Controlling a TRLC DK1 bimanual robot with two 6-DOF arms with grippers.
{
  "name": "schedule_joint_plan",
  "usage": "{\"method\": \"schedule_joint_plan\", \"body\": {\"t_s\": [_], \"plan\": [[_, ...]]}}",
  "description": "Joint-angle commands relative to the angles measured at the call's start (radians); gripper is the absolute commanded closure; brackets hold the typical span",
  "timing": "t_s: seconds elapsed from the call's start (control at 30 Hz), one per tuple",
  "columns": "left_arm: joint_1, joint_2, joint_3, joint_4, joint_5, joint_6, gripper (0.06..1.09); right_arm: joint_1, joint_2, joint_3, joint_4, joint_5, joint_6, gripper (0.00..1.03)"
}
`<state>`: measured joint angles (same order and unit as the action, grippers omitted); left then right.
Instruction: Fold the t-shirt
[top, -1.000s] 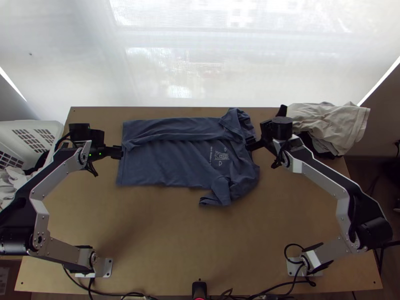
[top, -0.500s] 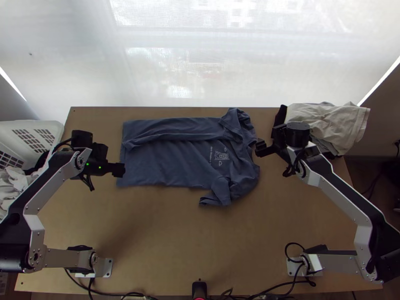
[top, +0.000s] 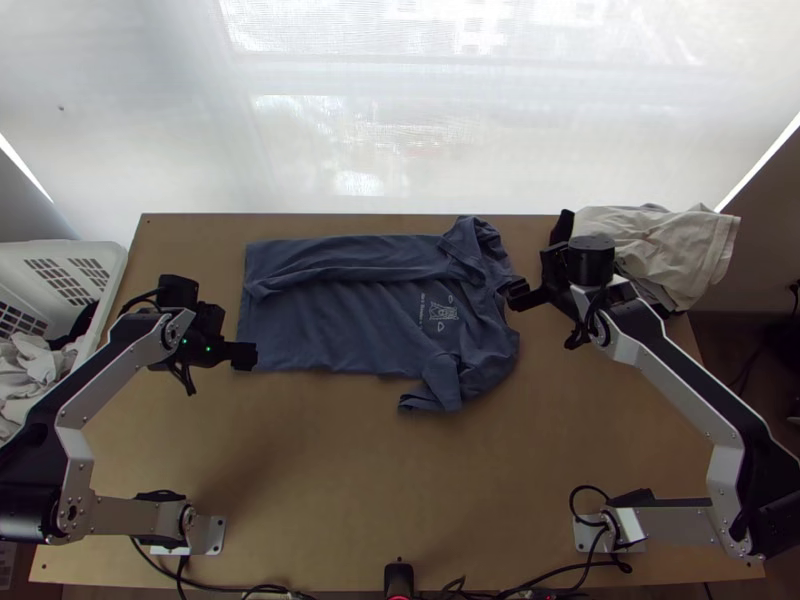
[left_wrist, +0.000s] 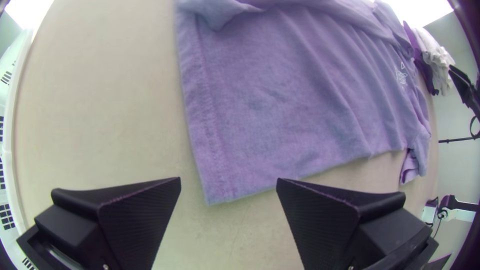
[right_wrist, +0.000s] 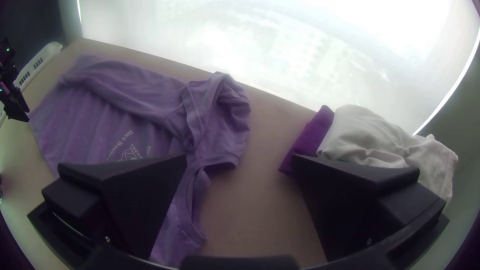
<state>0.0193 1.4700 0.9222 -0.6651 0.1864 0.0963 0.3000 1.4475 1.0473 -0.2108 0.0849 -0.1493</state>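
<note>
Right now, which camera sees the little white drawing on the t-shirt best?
The top view: the white drawing sits there whole, with nothing over it. In the right wrist view, the right pincer hides its lower part. The left wrist view shows it tiny, far off.

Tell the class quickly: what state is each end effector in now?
Left end effector: open, holding nothing, near a corner of the shirt.
Right end effector: open, holding nothing, near the shirt's other end.

The light wooden worktop (top: 330, 480) carries the blue t-shirt (top: 340, 330), its far side folded over lengthwise; a heap of pale and dark clothes (top: 655, 240) at the far right corner; and metal base plates (top: 213, 533) towards the near edge.
</note>
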Motion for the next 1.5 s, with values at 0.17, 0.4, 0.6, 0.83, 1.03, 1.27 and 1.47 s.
{"method": "schedule_joint_plan", "body": {"t_s": [0.17, 0.4, 0.6, 0.83, 1.03, 1.27, 1.47], "plan": [[-0.002, 0.032, -0.037, 0.07, -0.004, -0.009, 0.33, 0.025, -0.078, -0.046, -0.081, -0.001, 0.013, 0.06], [-0.013, 0.049, -0.054, 0.099, 0.028, -0.006, 0.75, 0.106, -0.111, -0.07, -0.193, -0.008, -0.006, 0.06], [-0.033, 0.007, -0.083, 0.142, 0.061, -0.001, 1.0, 0.266, -0.118, -0.093, -0.355, -0.086, -0.015, 0.06], [-0.041, 0.001, -0.082, 0.151, 0.061, -0.012, 1.05, 0.41, -0.098, -0.104, -0.487, -0.159, -0.016, 0.1], [-0.039, -0.007, -0.083, 0.162, 0.061, -0.035, 1.05, 0.476, -0.073, -0.121, -0.538, -0.182, -0.016, 0.1], [-0.035, -0.013, -0.092, 0.162, 0.061, -0.041, 1.05, 0.501, -0.03, -0.113, -0.538, -0.194, -0.015, 0.12], [-0.033, -0.01, -0.091, 0.163, 0.061, -0.041, 1.05, 0.518, 0.025, -0.098, -0.496, -0.197, -0.006, 0.2]]}}
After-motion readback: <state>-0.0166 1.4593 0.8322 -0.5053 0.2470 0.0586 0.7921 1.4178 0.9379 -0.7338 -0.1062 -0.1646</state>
